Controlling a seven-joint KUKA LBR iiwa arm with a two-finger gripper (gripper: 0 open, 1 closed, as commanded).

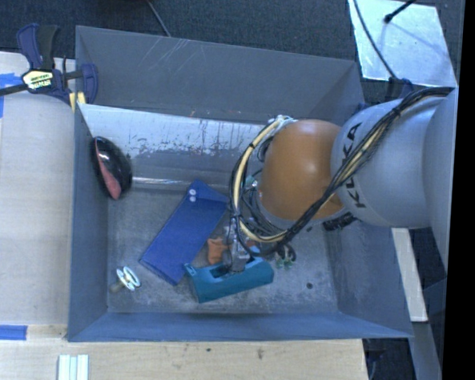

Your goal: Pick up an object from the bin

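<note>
My gripper (pixel 235 255) reaches down under the orange cover to the middle of the bin floor, right at a teal tape dispenser (pixel 228 279) lying near the front wall. A small orange piece (pixel 215 246) sits just left of the gripper. A blue flat folder-like sheet (pixel 185 230) lies tilted to the left of the gripper, touching the dispenser's left end.
A black computer mouse with a pink side (pixel 110 166) rests against the left wall. A small white-and-yellow round thing (pixel 126 279) lies at the front left corner. The arm and its cables cover the right half of the bin.
</note>
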